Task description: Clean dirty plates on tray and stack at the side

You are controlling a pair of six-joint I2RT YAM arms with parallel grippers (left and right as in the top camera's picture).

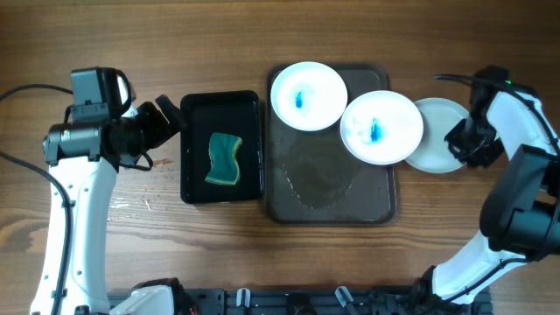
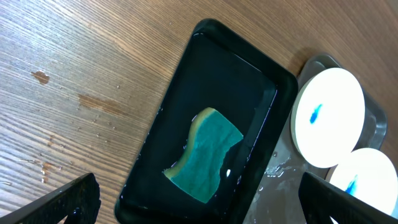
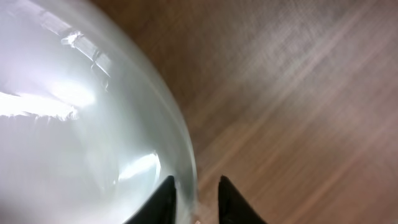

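Large brown-grey tray (image 1: 324,197) sits mid-table (image 1: 262,35), with a wet patch on its bare floor. First smeared plate (image 1: 308,96) is on the tray's far-left corner, blue mark at its centre. Second smeared plate (image 1: 381,128) is on the tray's right side, overhanging the right rim, also with a blue mark. Clean plate (image 1: 436,144) lies off the tray, just beside its right edge, plain white; the second smeared plate overlaps its left edge. Right gripper (image 1: 462,140) is at the clean plate's far side from the tray. In the wrist view its fingers (image 3: 165,199) are nearly together with the plate rim between them, and it is opening around the rim. That view is blurred. Glossy black tray (image 1: 185,149) is just left of the big tray, right up against it, with water inside and a green-yellow sponge (image 1: 225,159) lying in it. Left gripper (image 1: 172,120) is further left of the big tray, beside the black tray's far-left corner, jaws spread wide, nothing between them.
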